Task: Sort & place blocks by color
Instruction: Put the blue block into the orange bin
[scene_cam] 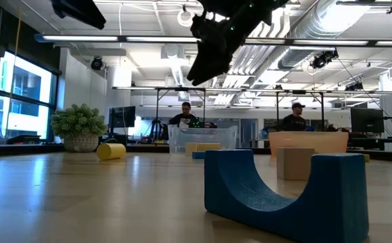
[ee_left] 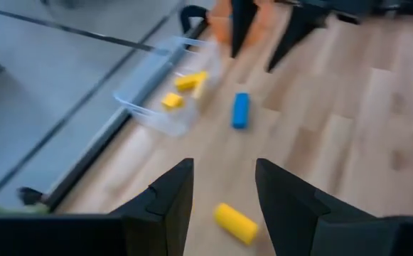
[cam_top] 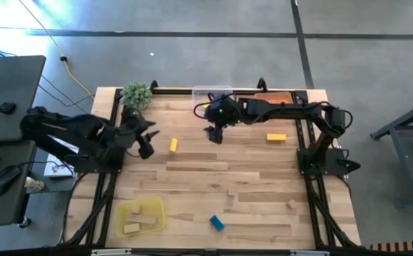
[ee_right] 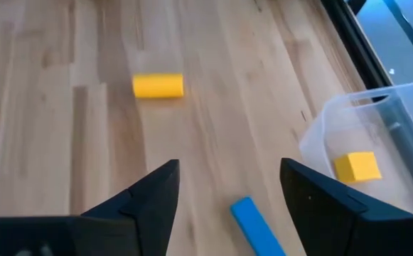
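Pale wooden planks make up the table (cam_top: 220, 185), with a grey floor around it and a lit workshop behind. The blocks are scattered over it: a yellow cylinder (cam_top: 173, 145) lies left of centre, a yellow bar (cam_top: 276, 137) to the right, a blue arch block (cam_top: 217, 223) near the front edge and a plain wood cube (cam_top: 290, 205) at the front right. A short blue bar (ee_right: 256, 226) lies on the boards just beside the clear tray (ee_right: 362, 142), which holds at least two yellow blocks (ee_left: 172, 101). Plain wood blocks (cam_top: 141, 219) sit in the yellow tray (cam_top: 124, 212) at the front left. An orange tray (cam_top: 281, 97) stands next to the clear one at the back edge.

Above the table near the clear tray hangs the right gripper (cam_top: 215, 134), its fingers spread wide and empty. At the left, near the cylinder, the left gripper (cam_top: 146, 146) has its fingers parted with nothing between them. A green plant (cam_top: 136, 93) sits in the back left corner. Two people appear far behind the table, probably seated at desks.
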